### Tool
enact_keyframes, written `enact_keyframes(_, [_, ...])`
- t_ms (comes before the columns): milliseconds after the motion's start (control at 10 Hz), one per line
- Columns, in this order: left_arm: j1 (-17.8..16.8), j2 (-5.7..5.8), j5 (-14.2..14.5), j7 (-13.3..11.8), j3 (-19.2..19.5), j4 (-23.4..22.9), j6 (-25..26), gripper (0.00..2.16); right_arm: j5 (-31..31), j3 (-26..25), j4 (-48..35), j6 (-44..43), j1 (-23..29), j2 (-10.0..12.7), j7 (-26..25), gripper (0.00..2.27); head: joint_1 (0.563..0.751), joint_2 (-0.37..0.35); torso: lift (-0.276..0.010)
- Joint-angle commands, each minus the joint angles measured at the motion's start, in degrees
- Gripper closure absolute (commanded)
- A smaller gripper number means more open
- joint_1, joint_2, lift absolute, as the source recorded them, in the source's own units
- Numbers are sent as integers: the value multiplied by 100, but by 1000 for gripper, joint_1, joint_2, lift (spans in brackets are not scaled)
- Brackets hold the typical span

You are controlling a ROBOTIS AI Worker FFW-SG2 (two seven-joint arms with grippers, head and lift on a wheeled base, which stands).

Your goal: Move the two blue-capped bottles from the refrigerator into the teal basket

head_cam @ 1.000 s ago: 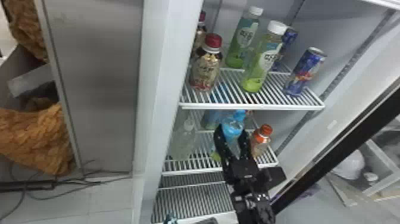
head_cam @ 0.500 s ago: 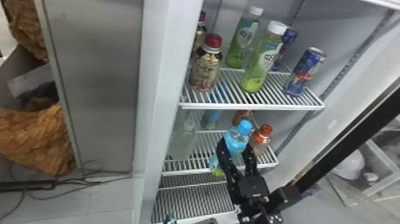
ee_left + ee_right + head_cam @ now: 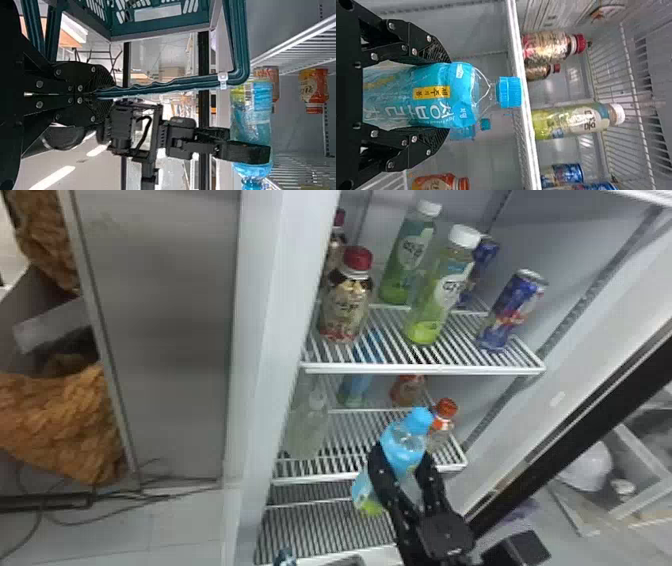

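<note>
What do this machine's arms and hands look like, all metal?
They look black and mechanical; whether they are metal, I can't tell. The right arm has boxy, angular segments and a thin black cable looping along it. Both the right arm's jaws and those of the left arm carry round, silvery screw heads and fine ridges near the tips.

- Blue-capped bottles (image 3: 429, 95): two counted.
- Red-capped bottles (image 3: 346, 310): two counted.
- White-capped green bottles (image 3: 434, 302): two counted.
- Blue cans (image 3: 511, 312): two counted.
- Orange-labelled bottles (image 3: 313, 87): two counted.
- Pale, cloudy-looking bottle (image 3: 306, 432): at least one; exact number cannot be verified.
- Teal basket (image 3: 158, 27): one counted.
</note>
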Motion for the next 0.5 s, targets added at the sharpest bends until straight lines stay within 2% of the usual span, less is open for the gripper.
enact_keyframes(0, [0, 0, -1, 0, -4, 0, 5, 1136, -12, -18, -340, 219, 319, 4, 63, 631, 695, -350, -139])
enact_keyframes(400, [14, 9, -18, -9, -13, 0, 33, 1136, 67, -220, -874, 852, 797, 4, 520, 631, 695, -350, -139])
